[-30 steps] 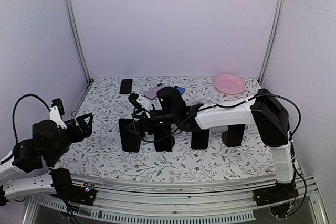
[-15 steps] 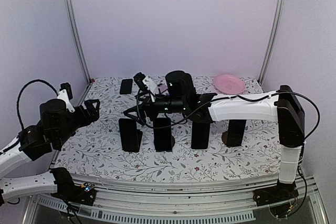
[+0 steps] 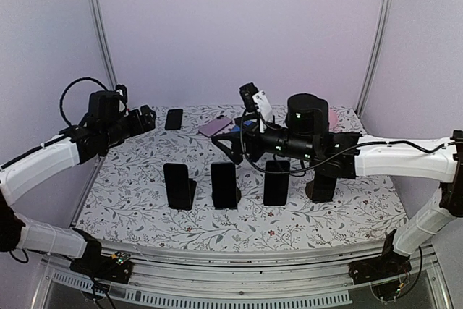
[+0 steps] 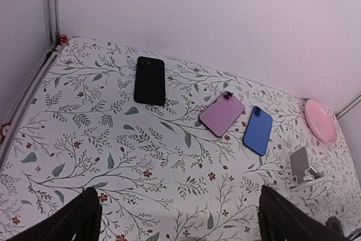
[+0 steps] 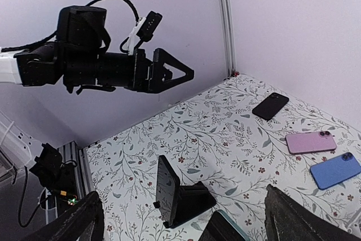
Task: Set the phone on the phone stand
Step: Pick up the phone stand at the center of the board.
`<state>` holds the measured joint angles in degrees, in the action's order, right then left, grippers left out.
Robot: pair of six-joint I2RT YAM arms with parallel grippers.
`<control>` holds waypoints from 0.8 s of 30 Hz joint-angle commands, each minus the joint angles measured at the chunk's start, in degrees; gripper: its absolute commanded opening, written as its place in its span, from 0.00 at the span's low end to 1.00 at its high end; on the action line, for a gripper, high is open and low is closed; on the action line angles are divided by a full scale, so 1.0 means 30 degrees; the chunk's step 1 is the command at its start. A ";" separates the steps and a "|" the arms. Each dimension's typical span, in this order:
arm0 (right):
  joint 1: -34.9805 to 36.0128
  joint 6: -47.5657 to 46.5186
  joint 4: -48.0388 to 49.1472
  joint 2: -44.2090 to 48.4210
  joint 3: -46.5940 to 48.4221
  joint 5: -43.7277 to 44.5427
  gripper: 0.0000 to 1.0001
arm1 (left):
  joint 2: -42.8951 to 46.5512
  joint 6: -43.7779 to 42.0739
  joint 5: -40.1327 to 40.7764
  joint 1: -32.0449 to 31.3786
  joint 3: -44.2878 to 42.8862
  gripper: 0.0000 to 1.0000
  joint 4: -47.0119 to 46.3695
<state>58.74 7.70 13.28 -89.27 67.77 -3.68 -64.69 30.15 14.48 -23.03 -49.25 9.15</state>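
Table point(image 3: 145, 215): flowered cloth.
Left gripper point(image 3: 147, 117): hovered left of the black phone point(image 4: 150, 80), jaws wide, empty.
Right gripper point(image 3: 226, 144): hovered right of that phone, jaws spread, empty.
Grey stand point(image 4: 302, 166): stood far to the phone's right, apparently vacant.
Black phone: lay flat, untouched.
Step judged: reaching. Next: descend and clamp its long edges.

A pink plate point(image 4: 320, 121) is lying flat at the far right corner of the worktop point(image 3: 130, 204). A white cloth point(image 4: 113, 134), printed with grey-green leafy sprigs and small red flowers, is covering the worktop. The left post point(image 3: 99, 34) and the right post point(image 3: 377, 34), both metal, are rising from the far corners. Pale lilac walls point(image 3: 239, 34) are closing in the back and sides. A small red knob point(image 4: 64, 39) is sitting at the foot of the left post.
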 commanded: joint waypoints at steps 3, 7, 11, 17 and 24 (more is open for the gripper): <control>-0.0117 0.1803 0.0405 0.4291 -0.3381 0.2602 0.99 | -0.4905 -0.1667 -0.2188 0.1777 -0.3343 0.97 -0.1029; -0.0100 0.2438 -0.0178 0.6384 -0.4672 0.2396 0.99 | -0.8368 -0.2255 -0.2415 0.2507 -0.6222 0.97 -0.0608; -0.0099 0.3299 -0.0552 0.8091 -0.5894 0.2312 0.99 | -1.2106 -0.3218 -0.1895 0.2890 -0.9706 0.97 0.0969; -0.0113 0.3951 -0.1198 1.0009 -0.6763 0.1868 0.99 | -1.7762 -0.3783 -0.1213 0.3152 -1.4718 0.97 0.2869; -0.0070 0.4394 -0.2262 1.0993 -0.6969 0.2174 0.99 | -2.2060 -0.4168 -0.0724 0.3220 -1.9532 0.97 0.4701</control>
<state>58.70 19.35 9.17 -58.00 47.72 2.39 -126.85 19.40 11.00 -14.02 -100.95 18.33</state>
